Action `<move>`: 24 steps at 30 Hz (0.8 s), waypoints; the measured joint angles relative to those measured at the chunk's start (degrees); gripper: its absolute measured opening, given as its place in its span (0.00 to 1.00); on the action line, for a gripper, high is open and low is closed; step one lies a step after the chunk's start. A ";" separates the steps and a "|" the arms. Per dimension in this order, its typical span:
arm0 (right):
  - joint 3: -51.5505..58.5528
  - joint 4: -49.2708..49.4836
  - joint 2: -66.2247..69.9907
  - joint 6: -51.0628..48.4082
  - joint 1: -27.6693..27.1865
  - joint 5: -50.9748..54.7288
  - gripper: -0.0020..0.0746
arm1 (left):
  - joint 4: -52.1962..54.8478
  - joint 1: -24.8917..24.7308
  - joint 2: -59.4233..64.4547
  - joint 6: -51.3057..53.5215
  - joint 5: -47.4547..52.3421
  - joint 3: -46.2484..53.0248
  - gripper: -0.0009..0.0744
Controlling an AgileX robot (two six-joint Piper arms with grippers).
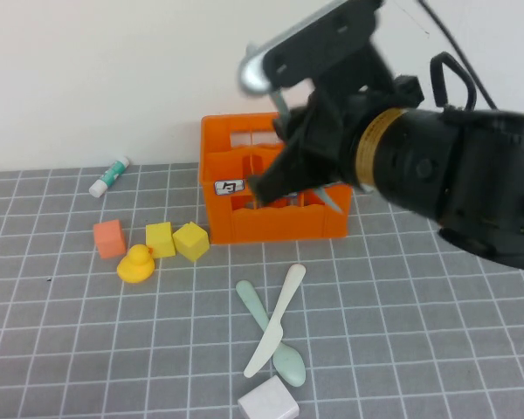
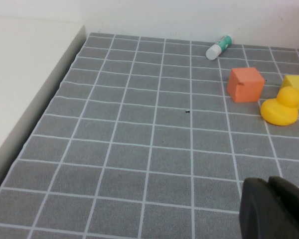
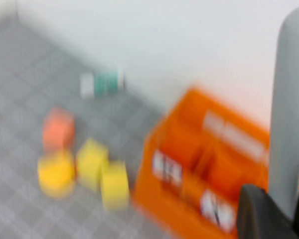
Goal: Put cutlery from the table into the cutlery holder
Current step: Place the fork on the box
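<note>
My right gripper [image 1: 275,175] hangs over the orange cutlery holder [image 1: 271,223] and is shut on the grey fork [image 1: 333,200]. In the right wrist view the fork [image 3: 290,109] stands up between the fingers [image 3: 254,211], with the holder [image 3: 189,164] blurred below. The cream-white knife [image 1: 277,319] lies crossed over the mint-green spoon [image 1: 288,362] on the table [image 1: 419,332] in front of the holder. My left gripper [image 2: 275,199] is shut and empty, low over bare table at the left, and is out of the high view.
A yellow duck [image 1: 136,264], two yellow cubes [image 1: 160,238] [image 1: 191,241] and an orange cube [image 1: 109,237] sit left of the holder. A white-green tube [image 1: 110,175] lies at the back left. A white block [image 1: 268,403] sits at the front edge.
</note>
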 joint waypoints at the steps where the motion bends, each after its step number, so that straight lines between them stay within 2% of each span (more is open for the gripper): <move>1: 0.92 -5.04 -0.12 5.34 -1.11 -3.20 0.10 | 0.00 0.00 0.00 0.00 0.00 0.00 0.01; 4: 2.06 -21.37 1.08 25.35 -4.99 -13.52 0.10 | 0.00 0.00 0.00 -0.10 0.00 0.00 0.01; 7: 1.95 -35.35 3.73 40.07 -7.46 -17.67 0.10 | 0.00 0.00 0.00 -0.10 0.00 0.00 0.01; 11: 1.55 -42.16 7.49 50.36 -8.85 -17.36 0.10 | 0.00 0.00 0.00 -0.10 0.00 0.00 0.01; 16: -1.08 -42.96 11.04 50.95 -9.04 -10.54 0.10 | 0.00 0.00 0.00 -0.10 0.00 0.00 0.01; 24: -6.07 -42.96 14.84 29.07 -9.18 -10.96 0.10 | 0.00 0.00 0.00 -0.10 0.00 0.00 0.01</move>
